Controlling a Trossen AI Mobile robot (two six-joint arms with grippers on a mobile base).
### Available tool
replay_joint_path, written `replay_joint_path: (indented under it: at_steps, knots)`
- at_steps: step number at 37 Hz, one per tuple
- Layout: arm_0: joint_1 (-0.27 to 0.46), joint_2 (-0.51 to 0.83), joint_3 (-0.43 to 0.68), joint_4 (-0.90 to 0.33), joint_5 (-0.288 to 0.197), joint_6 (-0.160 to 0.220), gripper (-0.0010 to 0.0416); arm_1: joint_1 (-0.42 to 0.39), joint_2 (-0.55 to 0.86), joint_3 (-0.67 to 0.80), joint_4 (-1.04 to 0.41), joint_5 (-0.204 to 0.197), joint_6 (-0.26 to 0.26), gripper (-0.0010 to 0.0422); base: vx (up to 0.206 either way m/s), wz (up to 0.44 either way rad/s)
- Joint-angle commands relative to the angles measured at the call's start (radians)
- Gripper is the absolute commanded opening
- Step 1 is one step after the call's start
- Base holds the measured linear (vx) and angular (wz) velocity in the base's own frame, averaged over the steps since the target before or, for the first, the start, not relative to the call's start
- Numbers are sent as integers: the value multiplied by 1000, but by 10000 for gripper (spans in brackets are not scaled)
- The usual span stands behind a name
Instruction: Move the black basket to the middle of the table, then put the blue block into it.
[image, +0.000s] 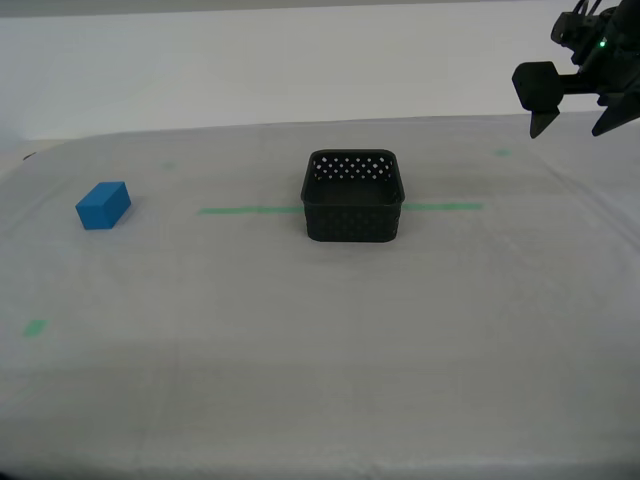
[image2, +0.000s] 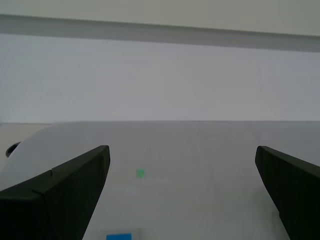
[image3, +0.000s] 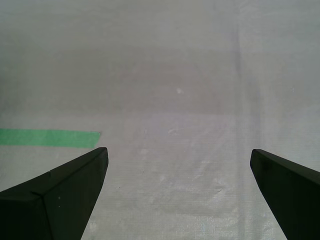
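The black basket stands upright near the middle of the table, over the green tape line, and nothing shows inside it. The blue block lies on the cloth toward the exterior view's left, well apart from the basket. My first gripper hangs open high at the exterior view's upper right, away from both objects. In its wrist view, my first gripper shows only cloth and the tape end. My second gripper is open and empty, with an edge of the blue block below it.
Small green marks dot the cloth, one of them ahead of my second gripper as a green mark. A pale wall rises behind the table's far edge.
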Motion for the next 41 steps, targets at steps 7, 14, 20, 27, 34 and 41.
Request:
replay_joint_path:
  at_steps: [7, 14, 20, 27, 34, 41]
  knots:
    - [0, -1, 1, 1, -1, 0, 398, 0, 0, 95, -241, -58, 1, 401, 0, 0]
    - [0, -1, 1, 1, -1, 0, 399, 0, 2, 175, -429, -113, 0, 401, 0, 0]
    - [0, -1, 1, 1, -1, 0, 398, 0, 2, 234, -561, -145, -1, 401, 0, 0]
    - [0, -1, 1, 1, -1, 0, 399, 0, 3, 286, -672, -151, -4, 401, 0, 0]
    - [0, -1, 1, 1, -1, 0, 399, 0, 3, 325, -760, -151, -19, 401, 0, 0]
    - [0, -1, 1, 1, -1, 0, 398, 0, 3, 361, -834, -151, -27, 401, 0, 0]
